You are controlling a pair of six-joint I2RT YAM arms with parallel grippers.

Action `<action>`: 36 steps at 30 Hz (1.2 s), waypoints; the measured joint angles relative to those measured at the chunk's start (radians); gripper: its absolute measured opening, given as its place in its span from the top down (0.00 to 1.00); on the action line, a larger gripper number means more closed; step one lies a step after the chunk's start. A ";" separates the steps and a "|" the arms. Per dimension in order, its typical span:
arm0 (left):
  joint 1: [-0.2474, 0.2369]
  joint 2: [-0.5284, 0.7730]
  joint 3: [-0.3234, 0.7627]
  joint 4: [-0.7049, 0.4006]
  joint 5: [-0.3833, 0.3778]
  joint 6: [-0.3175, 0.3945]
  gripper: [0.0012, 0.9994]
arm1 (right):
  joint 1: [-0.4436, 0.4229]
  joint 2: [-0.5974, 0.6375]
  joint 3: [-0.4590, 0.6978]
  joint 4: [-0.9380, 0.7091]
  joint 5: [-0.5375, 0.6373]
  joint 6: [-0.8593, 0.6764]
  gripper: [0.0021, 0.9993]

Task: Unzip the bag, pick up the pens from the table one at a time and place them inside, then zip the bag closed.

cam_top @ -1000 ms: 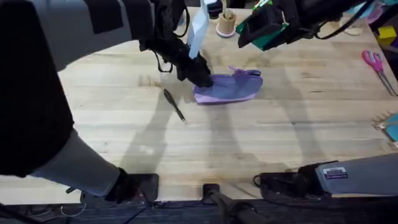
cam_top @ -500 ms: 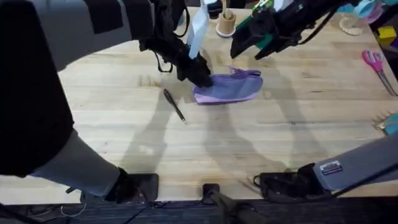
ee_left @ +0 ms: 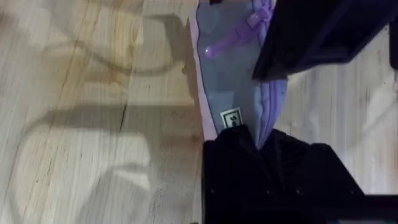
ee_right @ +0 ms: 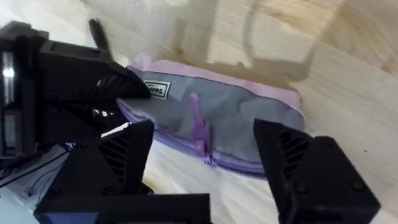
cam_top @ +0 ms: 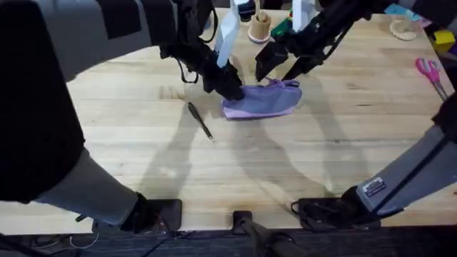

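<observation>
The large light wood butcher-block table (cam_top: 300, 178) carries everything, and near its far middle is the small lavender-purple soft fabric pouch (cam_top: 260, 101), held up by the left gripper with its zipper edge raised off the table. It looks light and limp, likely to slide or bunch if pulled at one end only, so one end must be pinned while the puller is drawn. The left gripper (ee_left: 261, 144) is clamped on the pouch's end by the little white label, which gives that anchor. The right gripper (ee_right: 202, 163) hangs just above the pouch with its jaws spread wide, holding nothing. Left of the pouch and apart from it lies the thin black stick pen (cam_top: 200, 120), stiff and slick, best pinched at mid-length. Smallest is the purple zipper pull tab (ee_right: 198, 124), floppy and narrow: the place to grip.
</observation>
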 joint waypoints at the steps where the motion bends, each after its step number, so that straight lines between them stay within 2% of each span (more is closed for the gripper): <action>1: 0.000 0.000 0.000 0.000 0.000 0.000 0.96 | 0.002 0.006 0.000 0.000 0.000 -0.003 0.07; 3: 0.000 0.000 0.000 0.000 0.000 0.000 0.96 | 0.004 0.015 0.000 0.000 0.000 -0.004 0.13; 10: 0.000 0.000 0.000 0.000 0.000 0.000 0.96 | 0.005 0.023 0.000 -0.005 0.007 -0.011 0.50; 14: 0.000 0.000 0.000 -0.001 0.000 0.000 0.96 | 0.005 0.023 0.000 -0.020 0.010 -0.011 0.82; 16: 0.000 0.000 0.000 -0.001 0.002 0.000 0.96 | 0.005 0.023 0.000 -0.038 0.009 -0.011 0.95; 30: 0.000 0.000 0.000 -0.001 0.004 0.000 0.96 | 0.005 0.023 0.000 -0.075 0.008 -0.011 0.97; 36: 0.000 0.000 0.000 0.001 0.004 0.000 0.96 | 0.005 0.023 0.056 -0.115 0.007 -0.010 0.97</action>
